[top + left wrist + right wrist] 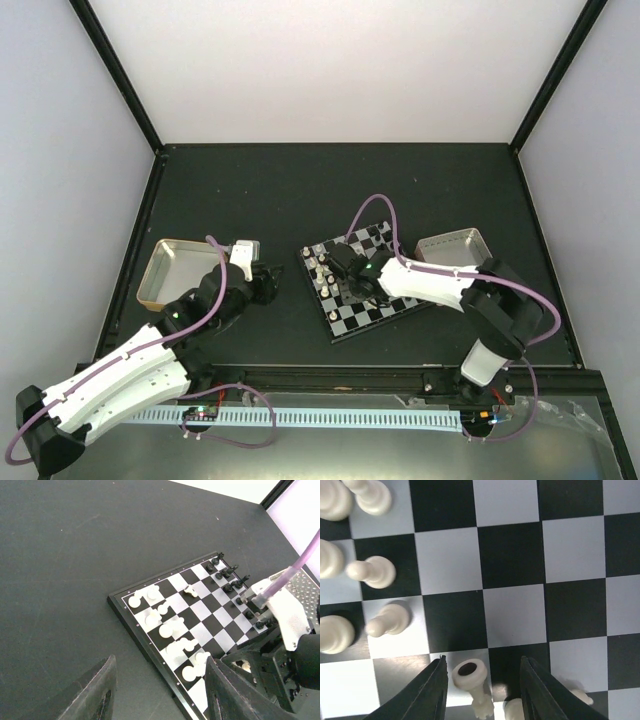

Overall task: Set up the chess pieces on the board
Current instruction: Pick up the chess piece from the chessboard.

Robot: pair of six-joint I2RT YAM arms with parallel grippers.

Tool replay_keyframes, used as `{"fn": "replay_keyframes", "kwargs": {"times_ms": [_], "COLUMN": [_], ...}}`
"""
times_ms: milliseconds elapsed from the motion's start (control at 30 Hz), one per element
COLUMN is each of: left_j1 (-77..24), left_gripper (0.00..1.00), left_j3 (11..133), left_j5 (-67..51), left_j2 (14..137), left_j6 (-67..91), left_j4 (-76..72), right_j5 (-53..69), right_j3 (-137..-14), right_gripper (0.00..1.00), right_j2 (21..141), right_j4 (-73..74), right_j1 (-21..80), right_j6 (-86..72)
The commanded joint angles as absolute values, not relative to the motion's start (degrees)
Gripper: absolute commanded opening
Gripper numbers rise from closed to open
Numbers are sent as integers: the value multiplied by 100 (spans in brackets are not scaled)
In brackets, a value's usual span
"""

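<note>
The board [385, 305] lies at the table's middle right. Cream-white chess pieces [167, 630] crowd its near-left squares, and one white piece [190, 591] lies tipped over farther in. Black pieces [227, 572] line the far right edge. My right gripper [345, 268] hovers low over the board [510, 555], open. A white piece [470, 676] lies on its side between the fingers [432, 690], hollow base up, touching neither. More white pieces [375, 572] stand to the left. My left gripper [262, 285] is open and empty, just off the board's left edge [150, 650].
A metal tray [175, 268] sits behind the left arm and another metal tray [455, 247] sits right of the board. The right arm [285, 615] with its purple cable reaches over the board's near-right corner. White walls edge the dark table.
</note>
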State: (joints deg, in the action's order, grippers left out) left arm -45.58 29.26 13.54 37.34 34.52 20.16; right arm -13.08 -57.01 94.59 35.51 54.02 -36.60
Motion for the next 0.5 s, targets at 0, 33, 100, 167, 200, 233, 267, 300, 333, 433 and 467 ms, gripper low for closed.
{"fn": "replay_keyframes", "kwargs": {"times_ms": [0,33,100,167,200,233,267,300,333,433,467], "left_j1": [-4529,-4527,-4526,-4529,-4528,-4527,-4529,-4531,-4530,-4526,-4527], "left_gripper": [50,50,49,50,50,50,50,50,50,50,50], "left_j3": [2988,2986,2990,2997,2997,2997,2997,2997,2997,2997,2997], "left_j5": [1380,1380,1380,1380,1379,1373,1371,1371,1363,1347,1331], "left_j2": [3691,3691,3704,3712,3709,3719,3718,3718,3718,3703,3695], "left_j6": [3410,3410,3418,3418,3419,3418,3419,3423,3419,3411,3410], "left_j4": [2049,2056,2050,2051,2044,2043,2048,2053,2049,2063,2058], "right_j5": [-1516,-1486,-1430,-1404,-1394,-1397,-1385,-1365,-1352,-1270,-1248], "right_j3": [-5775,-5774,-5770,-5772,-5774,-5774,-5774,-5774,-5760,-5703,-5678], "right_gripper": [41,40,38,35,33,31,28,26,23,14,13], "right_j2": [9659,9693,9734,9774,9792,9811,9829,9841,9843,9840,9812], "right_j4": [3580,3558,3510,3461,3451,3447,3442,3428,3408,3324,3287], "right_j1": [5423,5423,5423,5418,5422,5423,5418,5415,5412,5381,5375], "right_j6": [-3715,-3698,-3671,-3650,-3642,-3633,-3630,-3634,-3643,-3691,-3730]}}
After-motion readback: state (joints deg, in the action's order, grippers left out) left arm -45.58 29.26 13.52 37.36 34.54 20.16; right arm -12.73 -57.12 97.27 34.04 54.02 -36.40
